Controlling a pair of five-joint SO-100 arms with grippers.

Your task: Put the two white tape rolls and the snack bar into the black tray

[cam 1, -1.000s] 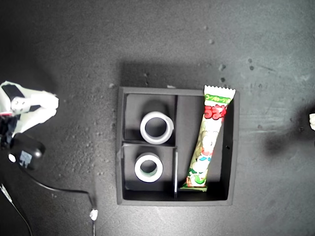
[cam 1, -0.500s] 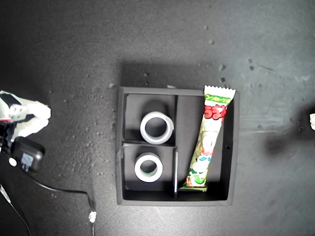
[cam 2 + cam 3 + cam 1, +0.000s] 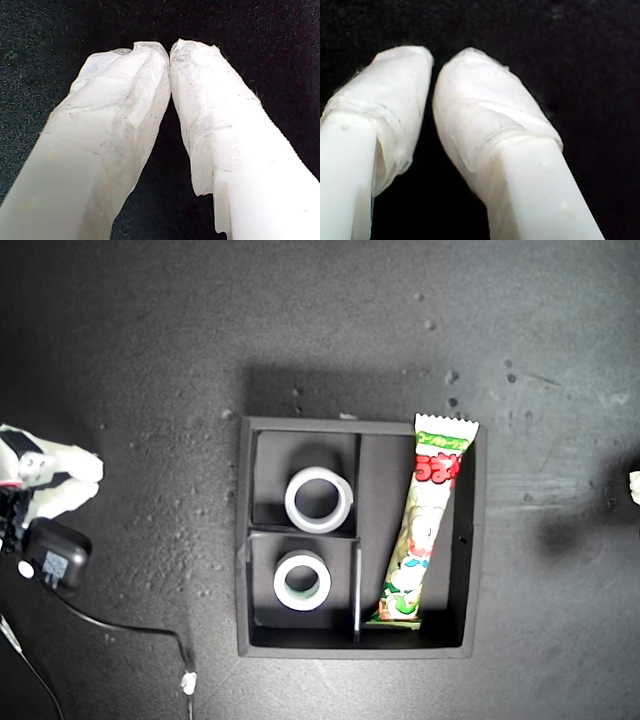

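Both white tape rolls [image 3: 319, 499] [image 3: 302, 580] + snack bar [image 3: 423, 523] in black tray [image 3: 475, 540]. My first gripper [image 3: 169, 49] tips together, empty; my second gripper [image 3: 433, 62] tips nearly touching, empty.

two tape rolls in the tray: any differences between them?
The first tape roll sits in the small compartment nearer the exterior view's top; the second tape roll is in the one below. The first looks slightly larger and leans against the divider wall; the second lies centred. Both are white rings with dark holes, inside the black tray.
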